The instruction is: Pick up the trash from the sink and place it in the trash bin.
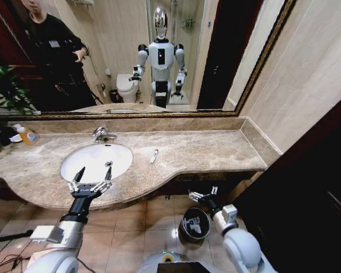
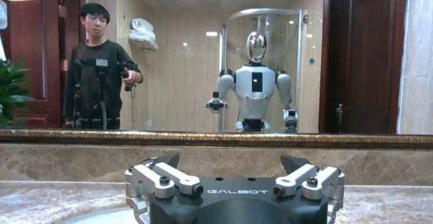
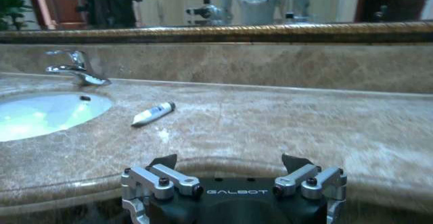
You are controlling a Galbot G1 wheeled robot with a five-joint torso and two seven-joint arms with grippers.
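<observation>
**Both grippers spread, one tube lying on the counter**

In the head view the left gripper (image 1: 92,177) hangs at the lower left of the frame, over the front edge of the sink (image 1: 74,170), its fingers spread wide and holding nothing. The basin sits left of centre, with the faucet (image 1: 103,135) at its back rim against the low marble backsplash. The left wrist view shows the same gripper (image 2: 230,165) with its jaws apart, pointing at the mirror (image 2: 203,57) over the counter.

One piece of trash, a white tube (image 1: 153,156), lies flat on the counter (image 1: 216,151) just right of the basin, near the middle of the frame and apart from both grippers. In the right wrist view the tube (image 3: 153,114) rests left of centre, its dark cap pointing away from the basin (image 3: 40,115), with bare marble between it and the right gripper (image 3: 230,165).

The right gripper (image 1: 204,194) is at the lower right of the head view, below the counter's curved front edge, its fingers open and empty. The bin (image 1: 194,224) stands on the tiled floor just beside it, at bottom centre; something pale lies inside, too small to identify.

At the far left of the counter stands an orange bottle (image 1: 27,135), next to the leaves of a plant (image 1: 3,91).
</observation>
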